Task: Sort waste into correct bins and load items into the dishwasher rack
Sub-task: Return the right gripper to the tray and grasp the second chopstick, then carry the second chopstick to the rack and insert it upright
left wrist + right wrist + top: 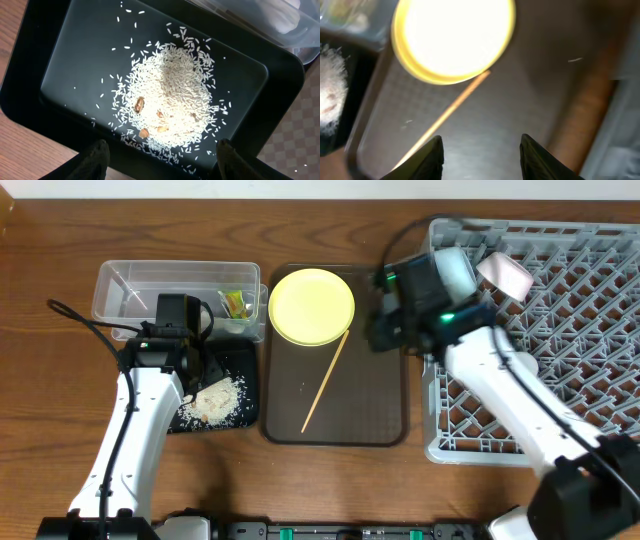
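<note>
A round yellow plate (312, 305) and one wooden chopstick (325, 382) lie on the brown tray (380, 405). The plate (452, 35) and chopstick (445, 114) also show in the right wrist view. My right gripper (481, 155) is open and empty above the tray, to the right of the plate (385, 315). My left gripper (161, 162) is open and empty over the black tray (65, 65), which holds a pile of rice (170, 100). The clear box (135, 285) holds the yellow-green wrapper (236, 303) and white scraps. The grey rack (580, 330) holds a pale cup (504, 275) and a light bowl (455, 270).
The rack fills the right side of the table. The clear box and black tray (245, 385) sit at the left, next to the brown tray. Bare wood table (40, 380) lies at the far left and along the front edge.
</note>
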`<action>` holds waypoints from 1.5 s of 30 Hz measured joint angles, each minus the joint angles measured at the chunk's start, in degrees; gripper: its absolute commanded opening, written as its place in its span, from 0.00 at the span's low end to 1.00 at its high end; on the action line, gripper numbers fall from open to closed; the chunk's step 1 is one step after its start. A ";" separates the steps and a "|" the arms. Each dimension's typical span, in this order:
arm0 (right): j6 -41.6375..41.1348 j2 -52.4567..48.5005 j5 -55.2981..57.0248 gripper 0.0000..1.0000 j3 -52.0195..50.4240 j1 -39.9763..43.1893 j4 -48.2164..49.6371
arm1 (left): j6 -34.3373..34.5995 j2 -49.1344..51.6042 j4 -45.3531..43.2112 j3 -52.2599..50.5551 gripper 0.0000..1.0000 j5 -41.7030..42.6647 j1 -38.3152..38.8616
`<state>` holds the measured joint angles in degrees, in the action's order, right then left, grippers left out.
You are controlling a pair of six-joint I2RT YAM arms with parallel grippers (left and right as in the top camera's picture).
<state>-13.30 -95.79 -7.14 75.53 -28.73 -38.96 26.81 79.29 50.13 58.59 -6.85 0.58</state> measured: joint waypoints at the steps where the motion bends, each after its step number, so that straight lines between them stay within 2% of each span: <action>1: -1.25 -1.09 0.44 0.47 0.04 -1.57 0.02 | 0.00 0.00 0.02 0.00 0.71 0.00 0.00; 8: -9.31 -10.49 3.89 0.47 0.07 -9.33 2.23 | -0.02 0.02 0.02 0.00 0.71 0.00 0.00; 14: -14.91 -17.29 8.15 0.40 0.07 -14.21 4.48 | 0.00 0.02 0.02 0.00 0.71 0.00 0.00; 18: -18.27 -19.89 11.13 0.27 0.07 -15.67 4.07 | 0.00 0.02 0.00 0.00 0.71 0.00 0.00; 23: -21.84 -19.93 13.79 0.15 0.46 -15.72 0.92 | 0.00 0.00 0.00 0.00 0.71 0.00 0.00; 26: -23.50 -19.93 15.45 0.02 0.50 -15.54 -1.31 | 0.00 0.02 0.00 0.00 0.71 0.00 0.00; 31: -24.90 -19.65 16.39 0.01 0.61 -13.73 -3.78 | 0.00 0.02 0.00 0.00 0.71 0.00 0.00; 37: -23.39 -17.57 16.83 0.01 0.57 -7.61 -4.74 | 0.00 0.00 0.02 0.00 0.71 0.00 0.00; 45: -15.02 -2.69 15.74 0.01 0.55 -0.31 -7.15 | -0.02 0.00 0.02 0.00 0.71 0.00 0.00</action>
<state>-28.32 -98.48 8.60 76.07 -29.04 -46.11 26.79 79.29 50.15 58.59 -6.85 0.58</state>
